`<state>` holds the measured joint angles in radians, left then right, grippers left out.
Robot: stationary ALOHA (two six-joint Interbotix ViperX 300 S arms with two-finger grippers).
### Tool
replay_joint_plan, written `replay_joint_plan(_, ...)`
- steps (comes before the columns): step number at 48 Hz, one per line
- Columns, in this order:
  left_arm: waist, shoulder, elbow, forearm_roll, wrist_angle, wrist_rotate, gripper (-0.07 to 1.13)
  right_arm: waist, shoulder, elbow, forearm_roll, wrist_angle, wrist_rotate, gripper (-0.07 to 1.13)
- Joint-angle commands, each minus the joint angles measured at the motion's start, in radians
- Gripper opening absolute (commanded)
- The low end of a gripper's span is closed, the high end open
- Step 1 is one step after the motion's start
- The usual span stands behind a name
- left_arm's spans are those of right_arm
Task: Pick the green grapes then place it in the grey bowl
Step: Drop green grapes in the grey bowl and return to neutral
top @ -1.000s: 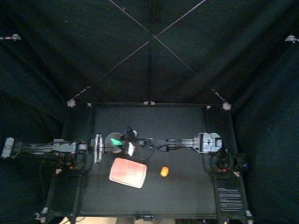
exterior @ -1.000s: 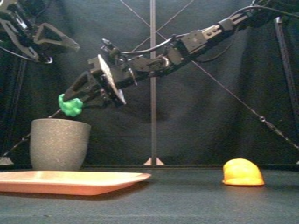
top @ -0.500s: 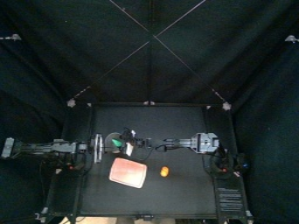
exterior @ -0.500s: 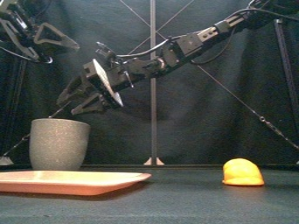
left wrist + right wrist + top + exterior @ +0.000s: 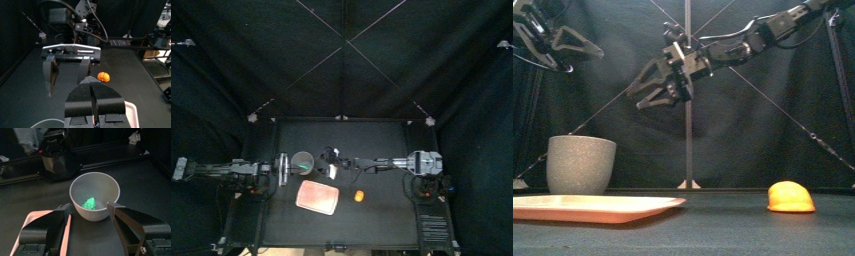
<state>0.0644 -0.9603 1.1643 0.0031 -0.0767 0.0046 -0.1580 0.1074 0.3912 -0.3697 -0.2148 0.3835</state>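
The green grapes (image 5: 89,203) lay at the bottom of the grey bowl (image 5: 580,165), low against the inner wall and well below the rim. Judged from that, the placing looked done.

The right gripper (image 5: 655,100) hung above the bowl and off to its right. Its jaws were spread wide with nothing between them.

The left gripper (image 5: 93,84) rested to the left of the bowl. Its jaws were pressed together with only a thin seam showing, and it held nothing.

A pink tray (image 5: 593,207) lay flat in front of the bowl. A yellow-orange toy (image 5: 788,196) sat well to the bowl's right, apart from everything.

Handling, as a guess:
- The grapes looked like a small, light toy cluster – bumpy, probably moulded plastic or rubber, not fragile.
- The rounded lumps could roll out of a loose pinch.
- The best hold would be across the widest part of the bunch, with the jaws seated in the dips between lumps.
- Inside the bowl a regrasp would be awkward, since the tall walls leave little room for spread jaws.
- The bowl looked heavy enough to stay put, but a jaw catching the rim could tip it.
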Motion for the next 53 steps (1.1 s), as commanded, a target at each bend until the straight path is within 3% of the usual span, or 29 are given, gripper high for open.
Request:
replay_joint_plan(1, 0.0, 0.002, -0.02, 0.003, -0.009, 0.002, 0.13, 0.002, -0.14, 0.098, -0.037, -0.035, 0.006, 0.94)
replay_joint_plan(24, 0.003, 0.002, -0.009, 0.003, -0.009, 0.002, 0.13, 0.023, -0.489, 0.48, -0.046, -0.307, 0.005, 0.94)
replay_joint_plan(53, 0.003, 0.002, -0.003, 0.005, -0.012, 0.002, 0.13, 0.015, -0.508, 0.546, 0.003, -0.334, 0.009, 0.94)
